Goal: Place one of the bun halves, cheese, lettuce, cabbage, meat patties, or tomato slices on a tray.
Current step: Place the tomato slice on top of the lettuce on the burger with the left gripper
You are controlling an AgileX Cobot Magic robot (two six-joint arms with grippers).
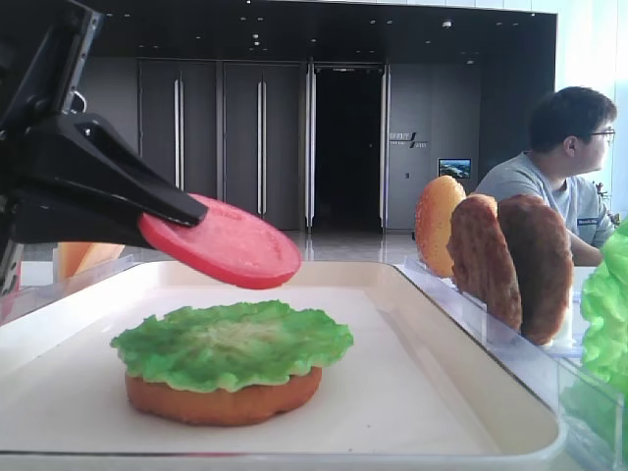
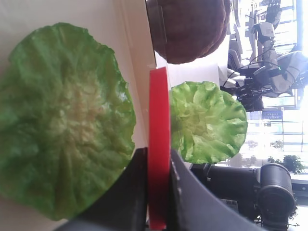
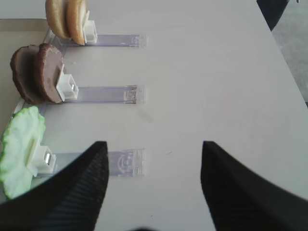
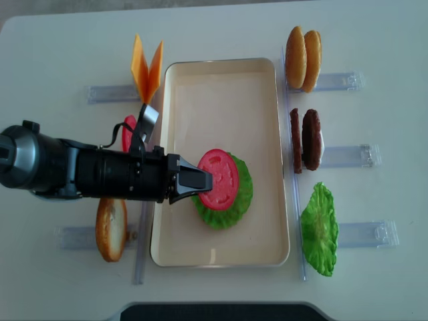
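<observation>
Tomato slices (image 4: 218, 178): one gripped, perhaps another racked; two meat patties (image 4: 305, 139).

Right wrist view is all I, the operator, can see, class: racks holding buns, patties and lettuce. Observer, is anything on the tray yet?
Observer: Yes, a lettuce leaf lies on a bun half in the tray.
Operator: Where is the tomato?
Observer: The left gripper is shut on a tomato slice, holding it above the lettuce leaf without touching it.
Operator: Any tomato left?
Observer: A second red slice stands left of the tray, partly hidden by the arm.
</observation>
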